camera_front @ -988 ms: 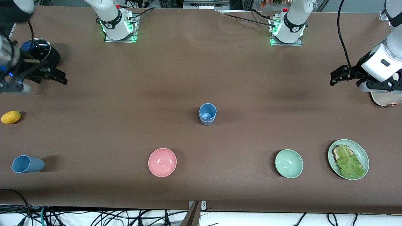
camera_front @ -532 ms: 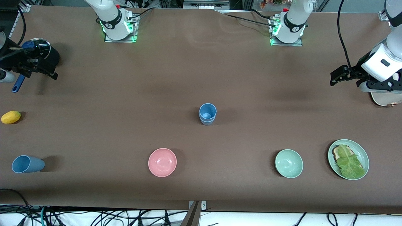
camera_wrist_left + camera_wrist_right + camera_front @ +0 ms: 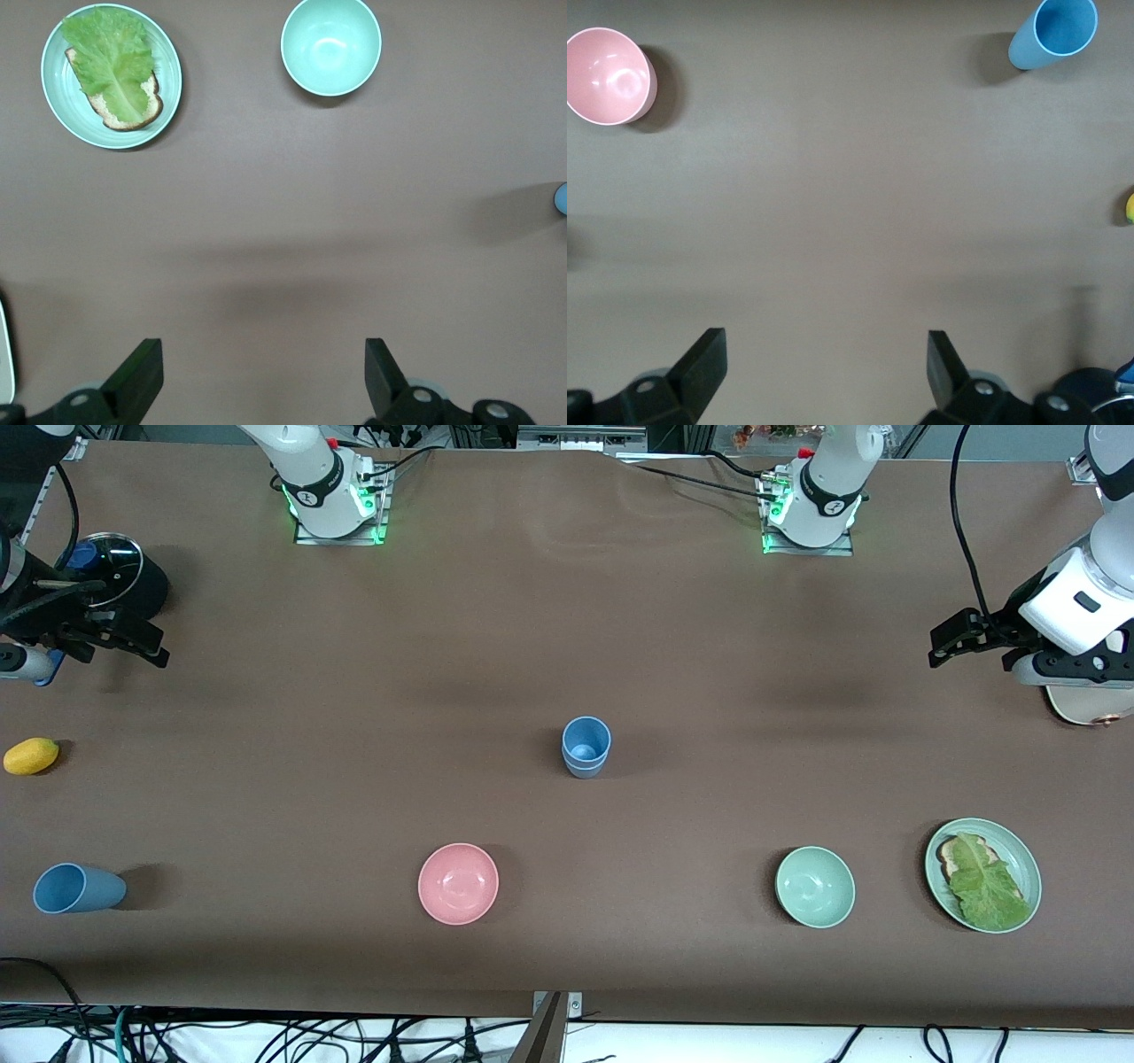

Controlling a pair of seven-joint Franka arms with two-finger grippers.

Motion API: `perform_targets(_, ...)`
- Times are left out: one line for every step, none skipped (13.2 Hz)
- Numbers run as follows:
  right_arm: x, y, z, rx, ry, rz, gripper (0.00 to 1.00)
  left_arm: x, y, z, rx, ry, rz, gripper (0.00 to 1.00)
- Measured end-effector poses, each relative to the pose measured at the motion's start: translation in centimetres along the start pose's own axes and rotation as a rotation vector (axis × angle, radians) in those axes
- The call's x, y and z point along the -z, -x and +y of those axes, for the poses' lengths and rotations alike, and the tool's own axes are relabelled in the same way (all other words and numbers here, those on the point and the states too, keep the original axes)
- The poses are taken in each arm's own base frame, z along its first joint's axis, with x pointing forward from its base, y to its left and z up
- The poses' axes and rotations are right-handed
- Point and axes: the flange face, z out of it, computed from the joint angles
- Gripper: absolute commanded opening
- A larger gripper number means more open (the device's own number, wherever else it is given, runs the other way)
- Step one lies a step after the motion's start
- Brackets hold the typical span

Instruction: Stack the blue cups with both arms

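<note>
Stacked cups (image 3: 586, 747) stand mid-desk (image 3: 354, 717); two bowls (image 3: 458, 883) lie nearer the camera, one cup (image 3: 78, 888) at the right arm's end

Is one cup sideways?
The blue cup at the right arm's end of the table stands upright, away from the stack at mid-table. Both grippers, left and right, hang open and empty over bare table.

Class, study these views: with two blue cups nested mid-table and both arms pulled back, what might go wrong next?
1. A third matte blue cup stands apart at the right arm's end, so stacking may stop short.
2. The nested blue cup stack is narrow and may tip if knocked.
3. The open right gripper hangs by a black lidded pot; it may clip it. The open left gripper waits.
</note>
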Motion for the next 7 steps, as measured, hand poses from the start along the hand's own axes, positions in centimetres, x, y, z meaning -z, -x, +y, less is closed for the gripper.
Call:
perform_targets(-0.08,-0.03,0.0,0.0,0.0,-0.002,1.0,-0.02,0.01,0.0,0.0,0.0,-0.001,1.0)
perform_targets(-0.11,-0.04,0.0,0.0,0.0,-0.002,1.0,-0.02,0.01,0.04,-0.001,0.0,-0.001,1.0)
perform_targets(-0.08,-0.05,-0.01,0.0,0.0,-0.002,1.0,-0.02,0.01,0.16,-0.003,0.0,-0.001,1.0)
perform_targets(-0.05,-0.05,-0.01,0.0,0.0,-0.001,1.0,-0.03,0.01,0.29,-0.005,0.0,-0.001,1.0)
perform_targets(-0.03,-0.05,-0.01,0.0,0.0,-0.001,1.0,-0.03,0.01,0.44,-0.008,0.0,-0.001,1.0)
perform_targets(-0.02,-0.06,-0.01,0.0,0.0,0.0,1.0,-0.03,0.01,0.6,-0.011,0.0,-0.001,1.0)
perform_targets(-0.01,-0.06,-0.01,0.0,0.0,0.0,1.0,-0.04,0.01,0.69,-0.012,0.0,-0.001,1.0)
